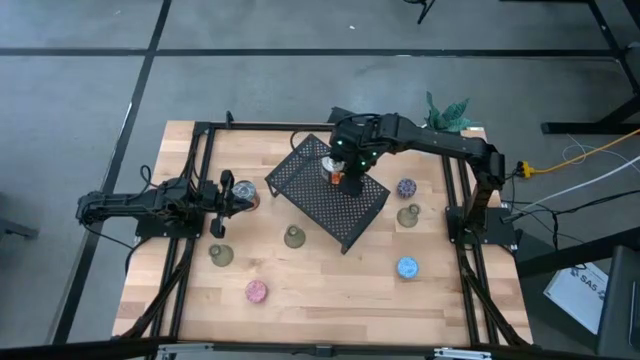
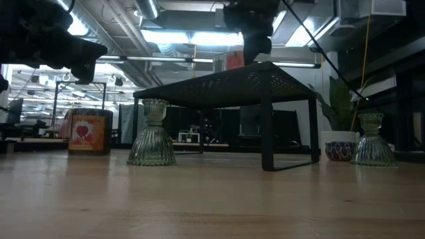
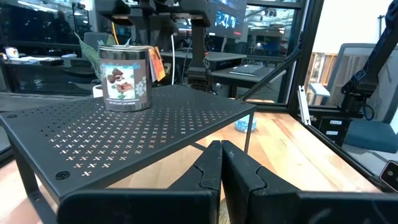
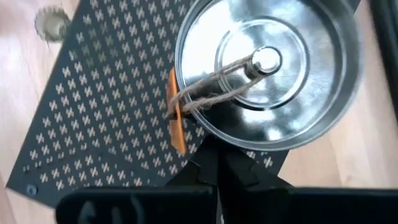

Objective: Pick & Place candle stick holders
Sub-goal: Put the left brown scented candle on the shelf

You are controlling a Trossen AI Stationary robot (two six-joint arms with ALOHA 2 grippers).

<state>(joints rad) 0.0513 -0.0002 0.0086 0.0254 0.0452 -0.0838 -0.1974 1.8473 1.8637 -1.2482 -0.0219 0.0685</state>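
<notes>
Fingers of my right gripper clenched empty above the tin on the rack; left gripper clenched, waiting near the desk's left edge; holders unpicked.

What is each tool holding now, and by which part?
Nothing. The right tool is shut above the tin on the rack; the left tool is shut, empty, beside the rack.

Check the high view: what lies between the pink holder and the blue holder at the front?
Nothing: only bare wooden table lies between the pink holder and the blue holder.
</notes>
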